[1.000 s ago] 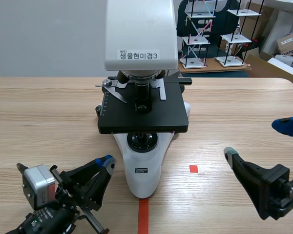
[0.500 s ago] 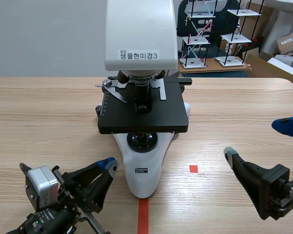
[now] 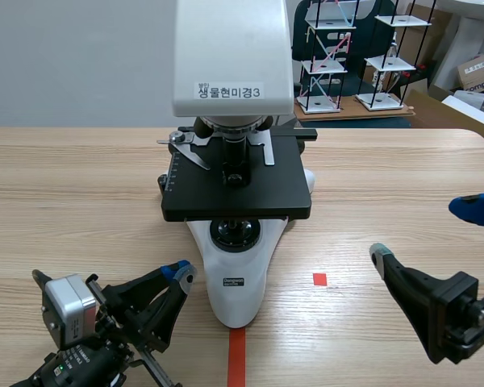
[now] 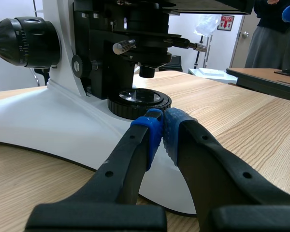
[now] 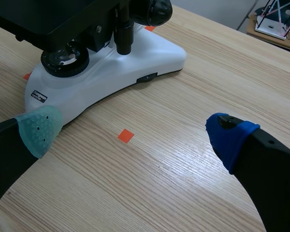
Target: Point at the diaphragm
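The white and black microscope (image 3: pixel 235 121) stands at the table's middle, its base (image 3: pixel 236 286) toward me. In the left wrist view the diaphragm (image 4: pixel 152 47), a black assembly with a small metal lever, hangs under the stage above the round light lens (image 4: pixel 139 99). My left gripper (image 3: pixel 180 272) is shut on nothing, low at the base's left side. Its blue fingertips (image 4: pixel 154 128) lie against the white base just short of the lens, below the diaphragm. My right gripper (image 3: pixel 426 231) stands open over bare table to the right of the base, holding nothing.
A red tape square (image 3: pixel 319 279) lies between the base and my right gripper, and a red tape line (image 3: pixel 236 355) runs from the base toward the front edge. White model towers (image 3: pixel 331 56) stand on another table behind.
My left gripper has shifted slightly lower and to the right, nearer the microscope base, and has since kept still. The right arm has not moved.
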